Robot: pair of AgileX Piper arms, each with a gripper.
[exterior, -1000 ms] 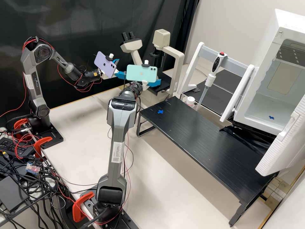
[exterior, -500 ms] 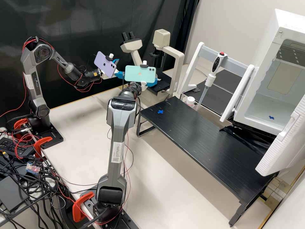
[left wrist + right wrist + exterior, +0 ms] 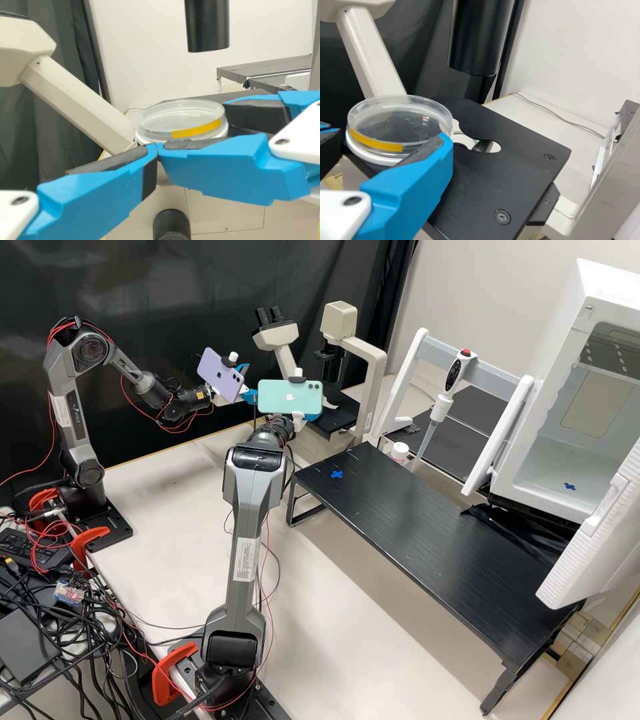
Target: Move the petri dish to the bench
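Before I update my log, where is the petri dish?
In the right wrist view, the petri dish is at the edge of the black microscope stage, on the side toward the slanting cream column.

Clear round petri dish held between the blue fingers of the right gripper, with the dark pad of one finger against the side of the dish. A strip of yellow tape follows the dish wall; a white rim shows beneath it. Beside the gripper and extending beyond its fingertips is the flat black microscope stage, with a rounded opening near the dish and two round fasteners. Farther beyond the fingertips are a vertical black cylinder, a slanting cream microscope arm, a dark curtain and a thin grey cable.
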